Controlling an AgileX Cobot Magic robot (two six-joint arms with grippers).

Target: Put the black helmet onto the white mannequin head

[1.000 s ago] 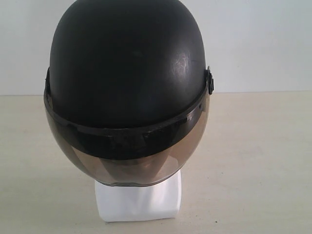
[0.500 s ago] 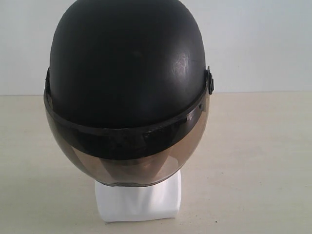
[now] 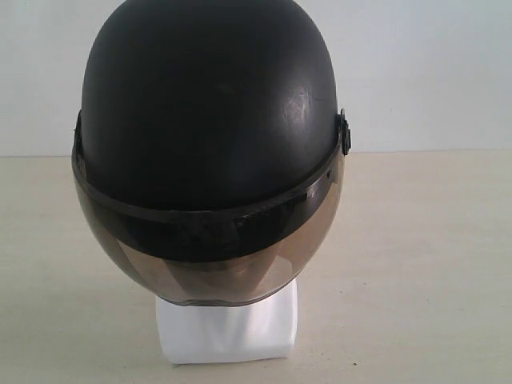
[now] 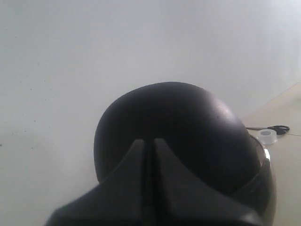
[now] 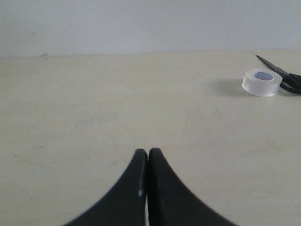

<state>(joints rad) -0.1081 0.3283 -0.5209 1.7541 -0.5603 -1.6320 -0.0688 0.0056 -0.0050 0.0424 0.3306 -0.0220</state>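
Note:
The black helmet [image 3: 208, 120] sits over the white mannequin head [image 3: 228, 330], whose base block alone shows below the smoky visor [image 3: 208, 268]; the face is hidden behind the visor. In the left wrist view the helmet's dome [image 4: 174, 127] rises just beyond my left gripper [image 4: 148, 142], which is shut with nothing between its fingers. My right gripper [image 5: 148, 152] is shut and empty too, low over the bare beige table [image 5: 117, 103], with the helmet out of its view. Neither gripper shows in the exterior view.
A roll of clear tape [image 5: 261, 82] and black scissors [image 5: 287, 77] lie together on the table; both also show in the left wrist view, the tape [image 4: 267, 136] beside the scissors [image 4: 275, 128]. A pale wall stands behind the table.

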